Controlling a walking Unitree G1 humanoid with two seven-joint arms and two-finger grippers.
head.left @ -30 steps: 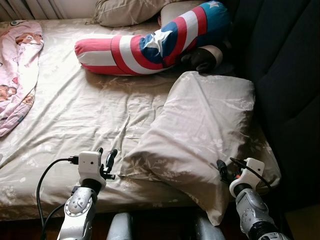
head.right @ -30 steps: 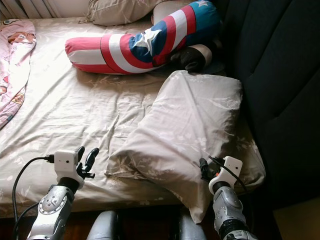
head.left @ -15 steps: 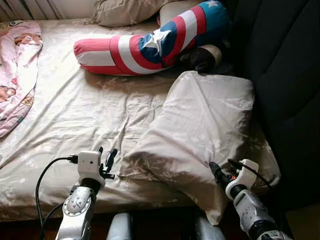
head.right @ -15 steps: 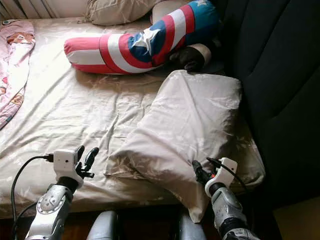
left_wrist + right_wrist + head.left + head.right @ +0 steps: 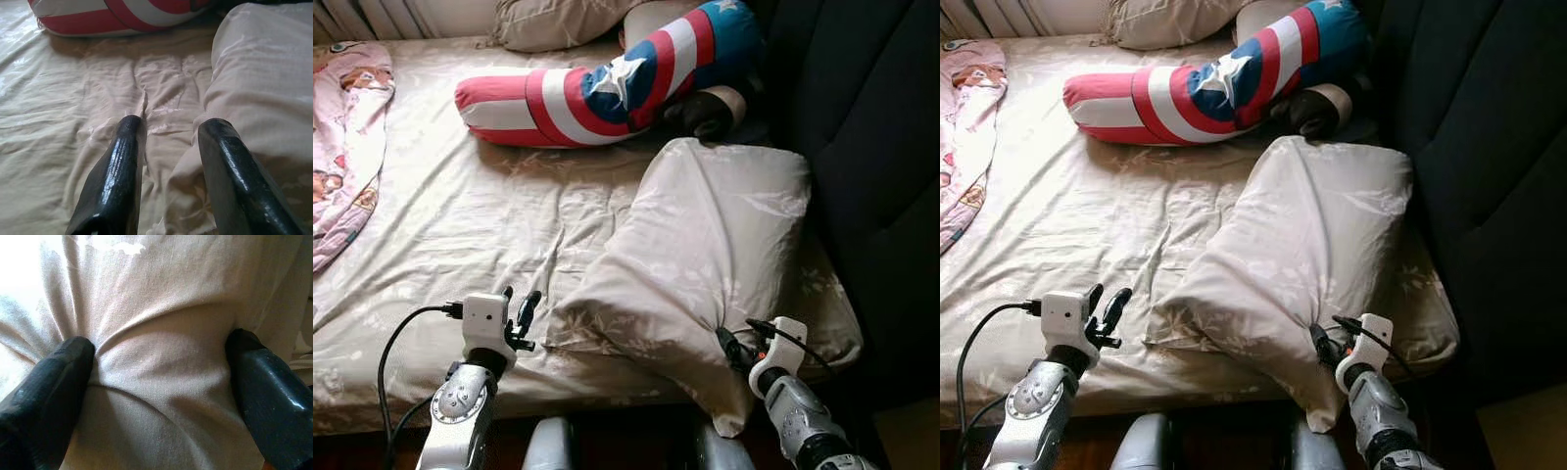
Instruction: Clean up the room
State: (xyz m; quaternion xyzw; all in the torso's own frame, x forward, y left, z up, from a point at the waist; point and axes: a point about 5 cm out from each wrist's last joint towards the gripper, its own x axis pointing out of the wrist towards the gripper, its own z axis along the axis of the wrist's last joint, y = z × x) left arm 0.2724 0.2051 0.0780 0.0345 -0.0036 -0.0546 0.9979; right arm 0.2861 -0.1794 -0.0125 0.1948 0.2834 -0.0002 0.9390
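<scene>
I see the beige pillow [image 5: 705, 245] lying on the bed [image 5: 460, 225] against the dark headboard [image 5: 871, 147], its near corner bunched between the spread fingers of my right gripper [image 5: 156, 367]. My left gripper [image 5: 519, 311] hovers over the sheet, fingers apart, just beside the pillow's left edge.

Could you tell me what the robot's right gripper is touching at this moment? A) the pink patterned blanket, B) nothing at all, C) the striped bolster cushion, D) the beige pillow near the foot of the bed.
D: the right gripper has its two black fingers spread with the beige pillow bunched between them, pressing into the fabric at the pillow's near corner.
</scene>
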